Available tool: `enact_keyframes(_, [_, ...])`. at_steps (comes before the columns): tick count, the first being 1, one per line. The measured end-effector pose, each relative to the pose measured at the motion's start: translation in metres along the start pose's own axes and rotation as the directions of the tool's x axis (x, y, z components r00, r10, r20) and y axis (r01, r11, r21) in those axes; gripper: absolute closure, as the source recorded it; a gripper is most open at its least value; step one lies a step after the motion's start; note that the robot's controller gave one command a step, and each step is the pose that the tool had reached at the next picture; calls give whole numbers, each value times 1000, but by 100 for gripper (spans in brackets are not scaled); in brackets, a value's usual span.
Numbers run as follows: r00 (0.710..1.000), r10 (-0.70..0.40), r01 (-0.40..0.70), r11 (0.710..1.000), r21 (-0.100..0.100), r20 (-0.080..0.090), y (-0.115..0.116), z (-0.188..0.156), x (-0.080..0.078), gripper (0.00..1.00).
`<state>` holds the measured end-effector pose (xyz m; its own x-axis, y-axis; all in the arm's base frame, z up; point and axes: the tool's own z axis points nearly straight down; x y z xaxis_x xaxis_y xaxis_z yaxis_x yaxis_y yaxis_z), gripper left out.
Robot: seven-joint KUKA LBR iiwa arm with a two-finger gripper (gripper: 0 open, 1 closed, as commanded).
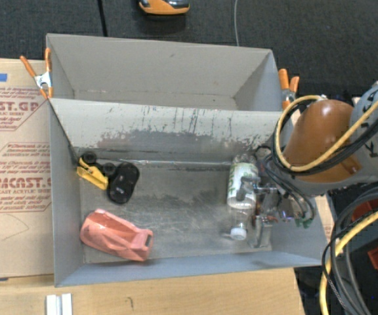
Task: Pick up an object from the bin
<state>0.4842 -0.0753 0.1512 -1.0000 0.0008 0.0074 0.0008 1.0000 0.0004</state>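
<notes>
Camera view: hanging low at right end of grey bin [176, 205], gripper [262, 216] sitting just beside clear plastic bottle [243, 184]. Lying lengthwise by right wall, white cap [239, 231] pointing toward near side. Touching gripper or just apart: cannot tell. Gripper opening hiding among cables [287, 205], cannot tell wide or narrow. Lying well apart at left end: pink crumpled thing [115, 235] in near corner, yellow-and-black clip [92, 173] under back slope, black rounded thing [123, 182] touching it.
</notes>
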Motion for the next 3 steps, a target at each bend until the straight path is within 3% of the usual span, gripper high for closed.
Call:
enact_keyframes(1, [1000,-1,1,1000,1,8,0,-4,-2,0])
enact_keyframes(2, [999,-51,51,999,2,12,-12,28,-10,0])
enact_keyframes(3, [983,-180,180,984,4,19,-24,45,-4,0])
